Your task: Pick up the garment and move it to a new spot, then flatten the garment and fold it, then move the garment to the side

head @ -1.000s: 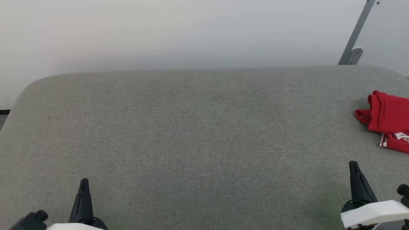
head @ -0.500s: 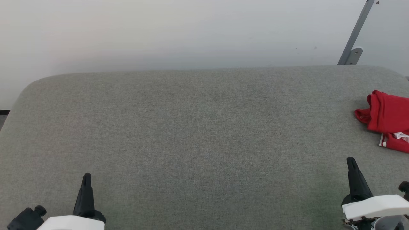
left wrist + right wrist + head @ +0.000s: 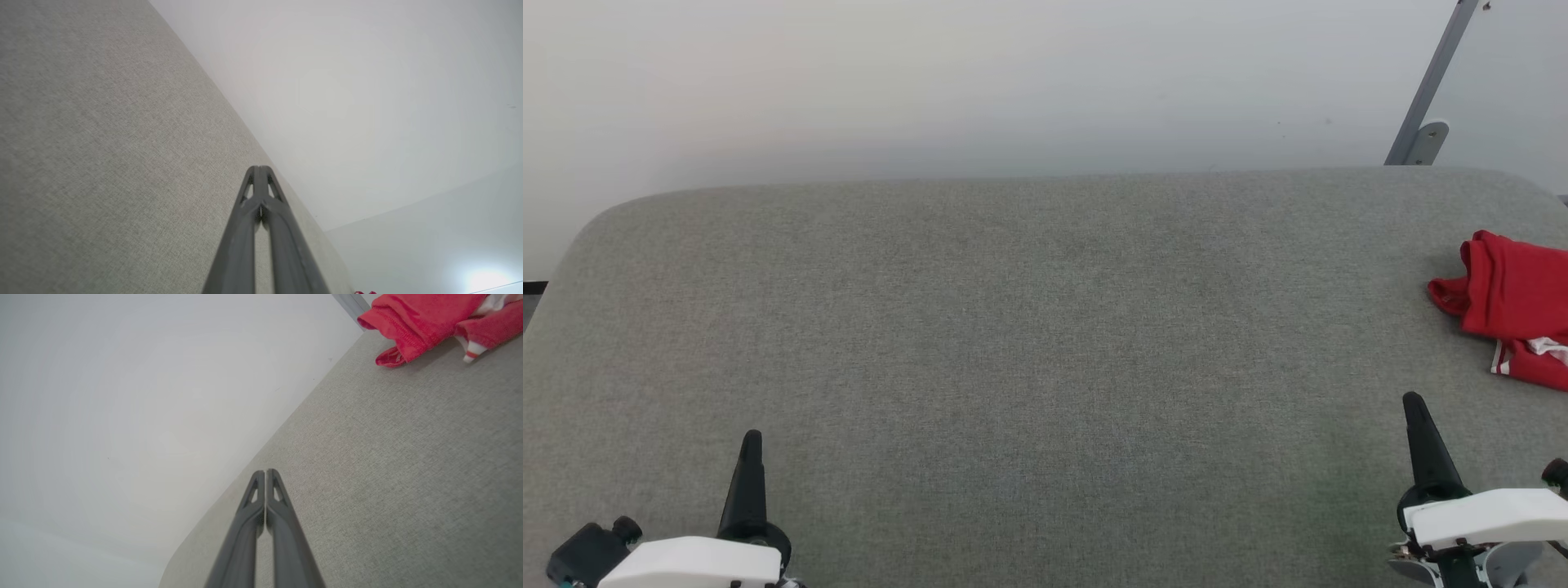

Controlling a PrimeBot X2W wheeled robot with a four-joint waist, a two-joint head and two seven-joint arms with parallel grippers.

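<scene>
The garment (image 3: 1515, 306) is a crumpled red shirt with a bit of white and striped trim, lying at the far right edge of the grey table (image 3: 1029, 327); part of it runs off the head view. It also fills the top right of the right wrist view as the garment (image 3: 425, 318). My right gripper (image 3: 1413, 408) is shut and empty, near the table's front right, short of the shirt. Its fingertips (image 3: 266, 472) press together. My left gripper (image 3: 752, 441) is shut and empty at the front left, fingertips (image 3: 258, 168) together.
A pale wall (image 3: 980, 90) stands behind the table's far edge. A grey metal strut with a bracket (image 3: 1425, 131) leans at the back right corner. The table has rounded corners and a fabric-like surface.
Both grippers have crept a little forward over the table, the left one also slightly rightward. The garment has not moved.
</scene>
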